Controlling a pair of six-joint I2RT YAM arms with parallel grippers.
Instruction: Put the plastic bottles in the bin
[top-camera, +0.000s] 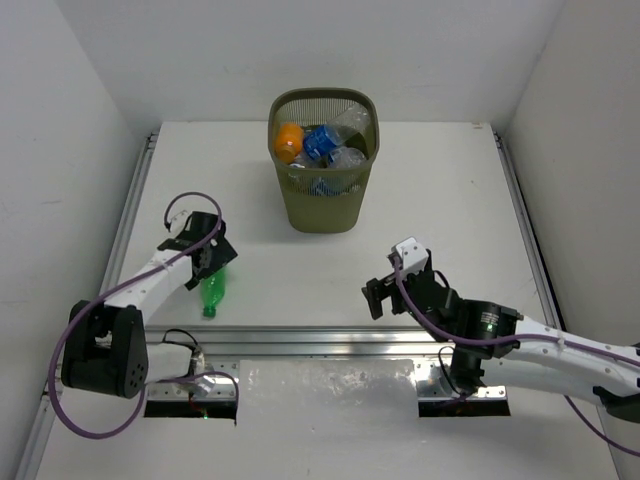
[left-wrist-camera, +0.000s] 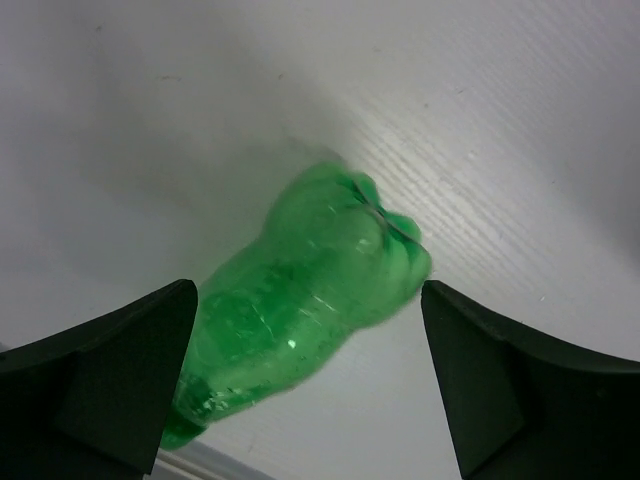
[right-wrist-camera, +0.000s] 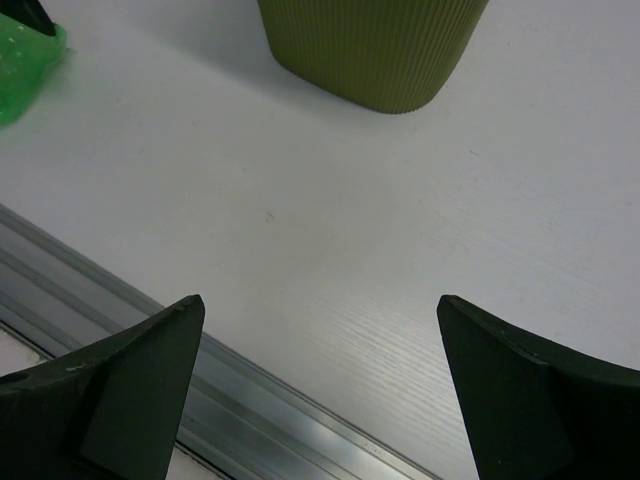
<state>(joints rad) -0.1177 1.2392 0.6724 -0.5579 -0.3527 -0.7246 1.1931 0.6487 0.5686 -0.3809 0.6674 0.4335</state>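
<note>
Left gripper (top-camera: 212, 260) (left-wrist-camera: 308, 300): spread wide, lowered over green bottle (top-camera: 213, 290) (left-wrist-camera: 300, 300), one finger on each side; contact not discernible.
Green bottle: lying flat on table (top-camera: 450, 200) at near left, cap toward near edge, well apart from bin (top-camera: 322, 205) (right-wrist-camera: 375, 50).
Right gripper (top-camera: 378, 296) (right-wrist-camera: 320, 305): spread wide, empty, held above bare table at near right.
Bin: upright at far centre, holding orange bottle (top-camera: 288, 140), blue-labelled bottle (top-camera: 322, 142) and clear bottles (top-camera: 350, 157).
</note>
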